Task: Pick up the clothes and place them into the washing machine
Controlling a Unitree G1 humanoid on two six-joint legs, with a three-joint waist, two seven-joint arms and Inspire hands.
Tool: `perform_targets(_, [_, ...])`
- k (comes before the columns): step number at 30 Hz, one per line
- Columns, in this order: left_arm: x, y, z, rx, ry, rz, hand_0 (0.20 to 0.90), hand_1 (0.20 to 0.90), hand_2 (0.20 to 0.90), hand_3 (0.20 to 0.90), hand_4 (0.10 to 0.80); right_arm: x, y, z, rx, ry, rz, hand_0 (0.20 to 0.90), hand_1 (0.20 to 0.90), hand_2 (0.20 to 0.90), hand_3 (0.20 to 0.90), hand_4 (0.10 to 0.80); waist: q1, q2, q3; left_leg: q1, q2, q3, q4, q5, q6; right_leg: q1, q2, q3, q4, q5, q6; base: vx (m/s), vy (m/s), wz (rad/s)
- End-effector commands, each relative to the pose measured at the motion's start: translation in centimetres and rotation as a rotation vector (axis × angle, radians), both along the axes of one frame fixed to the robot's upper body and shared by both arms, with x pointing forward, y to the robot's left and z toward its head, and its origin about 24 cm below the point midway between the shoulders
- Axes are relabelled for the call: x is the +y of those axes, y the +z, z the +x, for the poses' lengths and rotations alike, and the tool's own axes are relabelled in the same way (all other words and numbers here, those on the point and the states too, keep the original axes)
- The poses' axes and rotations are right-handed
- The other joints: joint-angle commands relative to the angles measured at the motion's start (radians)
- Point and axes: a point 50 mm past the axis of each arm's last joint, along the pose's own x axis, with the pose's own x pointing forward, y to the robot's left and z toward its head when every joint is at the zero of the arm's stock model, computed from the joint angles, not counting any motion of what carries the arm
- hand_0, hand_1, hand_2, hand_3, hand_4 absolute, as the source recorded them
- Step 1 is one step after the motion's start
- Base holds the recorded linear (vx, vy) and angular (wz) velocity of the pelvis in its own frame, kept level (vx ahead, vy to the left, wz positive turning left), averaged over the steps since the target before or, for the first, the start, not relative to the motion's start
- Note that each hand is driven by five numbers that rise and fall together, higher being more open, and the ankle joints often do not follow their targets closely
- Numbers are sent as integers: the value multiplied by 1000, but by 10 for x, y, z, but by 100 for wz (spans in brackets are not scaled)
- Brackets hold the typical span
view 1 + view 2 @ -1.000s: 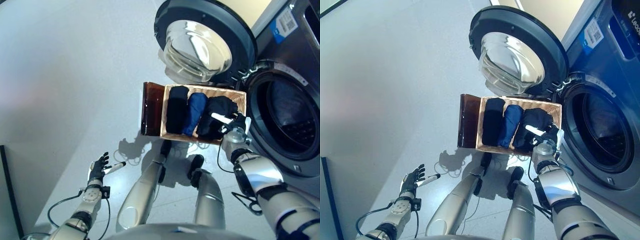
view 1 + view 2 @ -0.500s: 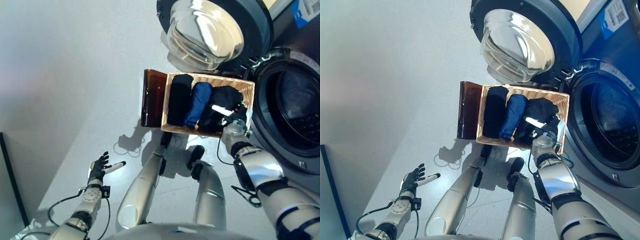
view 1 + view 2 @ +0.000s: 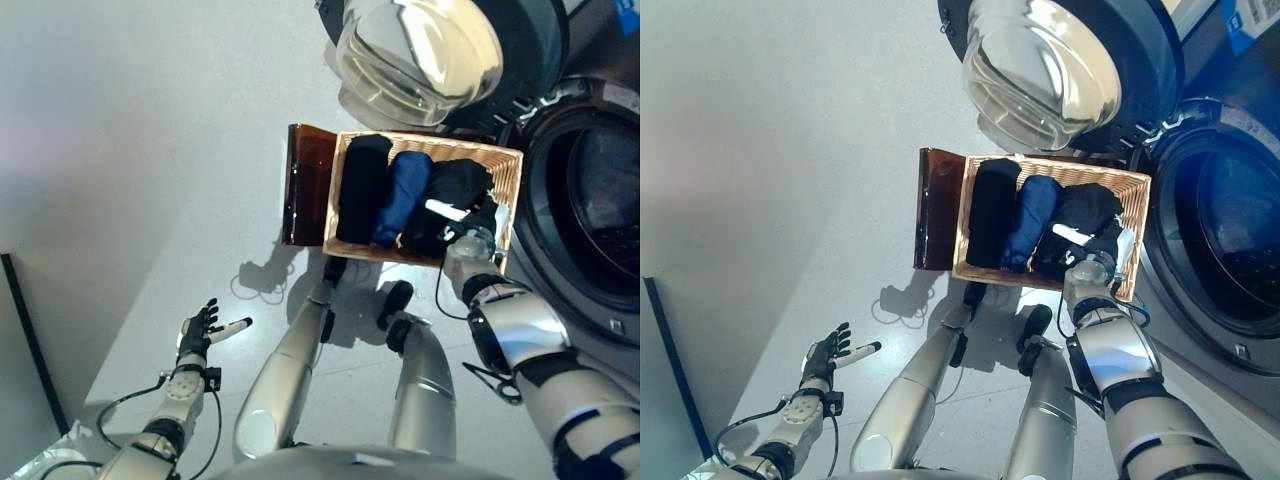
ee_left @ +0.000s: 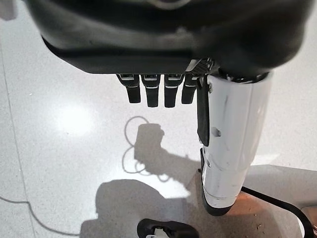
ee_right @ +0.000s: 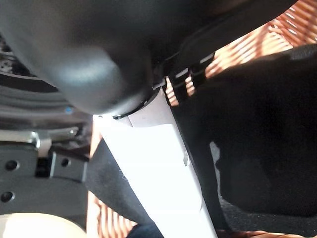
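1. The two eye views looked steeply down from the robot's head, set slightly apart, and shared one scene: the wicker basket (image 3: 510, 195), the washing machine (image 3: 590, 200) with its open door (image 3: 1060, 60), and the grey floor (image 3: 130, 150)
2. The left wrist view looked along the left hand (image 4: 158, 91) from very close, facing the floor
3. The right wrist view sat very close over the right hand (image 5: 153, 163), facing black cloth (image 5: 262, 139) and wicker weave, the same basket corner both eye views showed at the right hand
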Motion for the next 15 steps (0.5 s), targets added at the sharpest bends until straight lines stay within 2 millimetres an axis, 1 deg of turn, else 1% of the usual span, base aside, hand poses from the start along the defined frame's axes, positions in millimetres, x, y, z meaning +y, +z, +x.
perform_targets(1, [28, 2, -13, 7, 86, 71, 900, 900, 900, 900, 800, -33, 26, -2, -73, -85, -97, 244, 244, 244, 244, 331, 34, 39, -22, -35, -25, 66, 60, -71, -27, 21, 12, 26, -61, 51, -1, 7, 16, 6])
perform_targets(2, [29, 2, -13, 5, 89, 72, 900, 900, 900, 900, 800, -33, 27, -2, -77, -87, -97, 200, 200, 200, 200, 300, 33, 40, -22, -38, -25, 67, 62, -72, -27, 19, 13, 28, -58, 49, -1, 4, 9, 5])
perform_targets(5, [29, 3, -12, -3, 93, 68, 900, 900, 900, 900, 800, -31, 30, 1, -90, -82, -100, 200, 200, 200, 200, 300, 33, 44, -22, -49, -27, 69, 69, -73, -26, 10, 11, 29, -50, 48, -1, -2, 9, 3])
perform_targets(11, [32, 4, -13, -12, 102, 65, 900, 900, 900, 900, 800, -26, 46, 9, -142, -66, -105, 200, 200, 200, 200, 300, 35, 55, -20, -59, -29, 73, 71, -71, -25, -5, 11, 31, -40, 48, -1, 0, 0, 0])
perform_targets(15, [34, 3, -16, -10, 114, 62, 900, 900, 900, 900, 800, -17, 46, 13, -189, -34, -56, 200, 200, 200, 200, 300, 30, 54, -26, -52, -28, 79, 68, -72, -25, -6, 13, 38, -36, 47, 1, 0, 0, 0])
